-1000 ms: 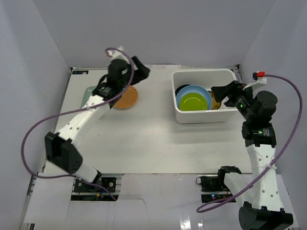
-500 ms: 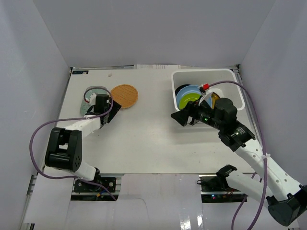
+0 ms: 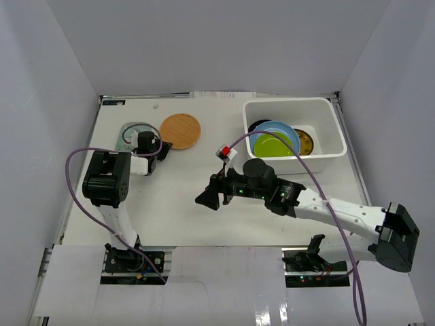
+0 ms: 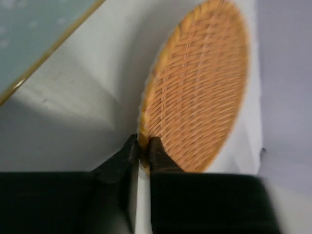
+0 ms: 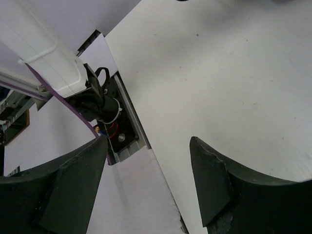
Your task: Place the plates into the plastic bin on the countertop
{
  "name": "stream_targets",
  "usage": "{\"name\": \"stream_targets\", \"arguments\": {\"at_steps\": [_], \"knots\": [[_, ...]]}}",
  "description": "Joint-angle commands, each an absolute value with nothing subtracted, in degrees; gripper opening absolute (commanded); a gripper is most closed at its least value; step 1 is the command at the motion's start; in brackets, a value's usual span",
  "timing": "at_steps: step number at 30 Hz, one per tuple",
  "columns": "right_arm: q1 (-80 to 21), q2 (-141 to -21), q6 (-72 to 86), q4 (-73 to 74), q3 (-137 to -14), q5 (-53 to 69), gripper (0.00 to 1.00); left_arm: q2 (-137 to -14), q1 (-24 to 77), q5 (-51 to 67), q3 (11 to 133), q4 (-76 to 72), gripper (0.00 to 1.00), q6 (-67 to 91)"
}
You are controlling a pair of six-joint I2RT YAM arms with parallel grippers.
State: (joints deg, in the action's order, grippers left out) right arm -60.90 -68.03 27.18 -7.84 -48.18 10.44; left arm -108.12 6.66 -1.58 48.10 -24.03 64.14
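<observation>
White bench point(image 3: 183, 183), mostly bare in the middle. Plastic bin point(image 3: 293, 102) sits at far right, wall close to the bench's right edge. Inside it: light blue plate point(image 3: 272, 129) with lime green plate point(image 3: 274, 144) on top, black plate point(image 3: 255, 126) and amber plate point(image 3: 307, 141) peeking out at the sides.

Two plates are outside, far left: woven tan plate point(image 3: 182, 129) flat on the bench, pale teal plate point(image 3: 126, 132) just beside it, partly hidden by the arm.

Left hand point(image 3: 162, 151) is pinched together on the woven plate's near rim, the rim edge caught between the tips. Bin lies to its right, so the carry goes rightward.

Right hand point(image 3: 206, 197) has its fingers wide apart with nothing between, hanging mid-bench. Its arm stretches across the near-right, so the far strip looks like the open lane.
</observation>
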Motion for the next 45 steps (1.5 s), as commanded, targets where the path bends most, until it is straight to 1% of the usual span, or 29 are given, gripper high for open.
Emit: {"name": "stream_targets", "arguments": {"at_steps": [1,2,7,11,12,13,14,16,17,18,19,20,21,22,23,25,26,27,28,29,30,31,32,33,35,36,39,41,45], "knots": [[-62.2,-70.7,32.5,-19.4,-47.2,8.9,0.74,-110.4,5.7,2.0,46.1,-26.8,0.05,62.9],[-62.4,-71.6,33.0,-19.8,-47.6,8.4,0.74,-110.0,5.6,2.5,45.6,-27.5,0.0,62.7],[-62.6,-75.0,33.7,-20.6,-49.3,4.2,0.73,-102.9,5.4,4.0,41.1,-30.0,0.0,61.0],[-62.5,-75.0,33.7,-20.7,-50.5,0.5,0.73,-91.4,4.9,6.9,39.3,-28.7,0.0,61.0],[-62.2,-74.7,33.2,-20.1,-51.7,-1.7,0.74,-84.9,4.8,7.2,39.4,-27.3,0.0,60.7],[-61.7,-75.0,32.6,-18.4,-52.8,-4.0,0.74,-80.9,4.8,6.9,39.4,-24.0,0.0,60.4],[-59.7,-75.6,32.3,-17.3,-54.3,-4.5,0.74,-72.5,4.8,5.0,39.5,-22.1,0.0,58.8],[-56.7,-78.1,33.0,-16.6,-58.4,-2.2,0.74,-64.0,4.7,1.8,40.2,-13.0,0.0,57.6],[-53.8,-79.3,33.7,-16.6,-59.7,-1.6,0.73,-60.1,4.6,-3.2,41.6,-9.7,0.0,56.8],[-52.9,-81.4,34.6,-16.7,-60.8,-2.0,0.72,-52.9,4.6,-5.4,42.6,-6.4,0.0,55.6],[-52.4,-82.5,34.9,-16.6,-62.9,-2.7,0.72,-49.8,4.5,-7.6,43.5,-0.8,0.0,53.0],[-51.5,-84.9,35.7,-16.5,-63.9,-3.4,0.7,-46.9,4.5,-12.2,45.3,2.3,0.0,51.3],[-51.3,-86.5,36.1,-16.6,-64.9,-4.9,0.68,-41.7,4.5,-14.2,46.0,4.5,0.0,50.0],[-51.2,-88.4,36.6,-16.5,-67.4,-5.0,0.67,-39.5,4.5,-15.8,46.6,7.5,0.0,48.7],[-51.2,-90.8,37.1,-16.2,-69.2,-4.4,0.66,-37.5,4.5,-17.0,47.0,8.4,0.0,48.0],[-51.5,-99.1,38.1,-14.9,-74.0,-2.4,0.65,-33.8,4.5,-17.8,48.7,10.0,0.0,46.6],[-52.1,-102.2,38.2,-12.9,-79.7,-2.5,0.65,-33.1,4.5,-17.8,49.5,10.7,0.0,46.6],[-52.5,-108.2,38.3,-11.8,-82.8,-2.6,0.65,-32.5,4.5,-17.6,51.1,11.4,0.0,46.4],[-52.6,-111.2,38.9,-10.7,-85.9,-2.2,0.65,-31.4,4.5,-16.4,51.7,11.8,0.0,46.3],[-52.9,-114.2,39.4,-10.0,-92.2,-1.6,0.65,-30.9,4.5,-15.6,52.2,11.9,0.0,46.4],[-53.0,-119.6,39.8,-8.7,-95.2,-2.0,0.66,-30.6,4.5,-13.6,53.3,11.9,0.0,46.4],[-53.3,-122.0,40.0,-8.2,-98.1,-2.6,0.67,-30.4,4.5,-12.7,53.8,11.9,0.0,46.6],[-53.5,-124.6,40.4,-7.7,-104.0,-2.9,0.71,-30.1,4.6,-11.7,54.3,12.0,0.0,46.8],[-53.5,-129.8,40.7,-6.2,-107.5,-2.6,0.73,-30.2,4.5,-10.6,54.8,12.1,0.0,47.2],[-53.8,-135.0,41.4,-4.4,-114.0,-3.2,0.77,-30.3,4.5,-7.0,55.2,12.0,0.0,48.2],[-53.8,-139.7,42.0,-4.0,-119.6,-2.3,0.78,-30.4,4.5,-6.2,55.4,12.0,0.0,48.3],[-54.5,-147.7,44.6,-3.8,-128.2,-2.4,0.79,-30.5,4.5,-3.5,55.4,11.5,0.0,48.4],[-54.7,-151.9,47.1,-5.7,-130.1,-2.3,0.79,-30.4,4.5,-2.3,55.0,11.2,0.0,48.6],[-54.9,-157.2,55.9,-9.9,-132.3,-2.6,0.74,-30.1,4.5,-0.6,54.2,10.5,0.0,49.5]]}}
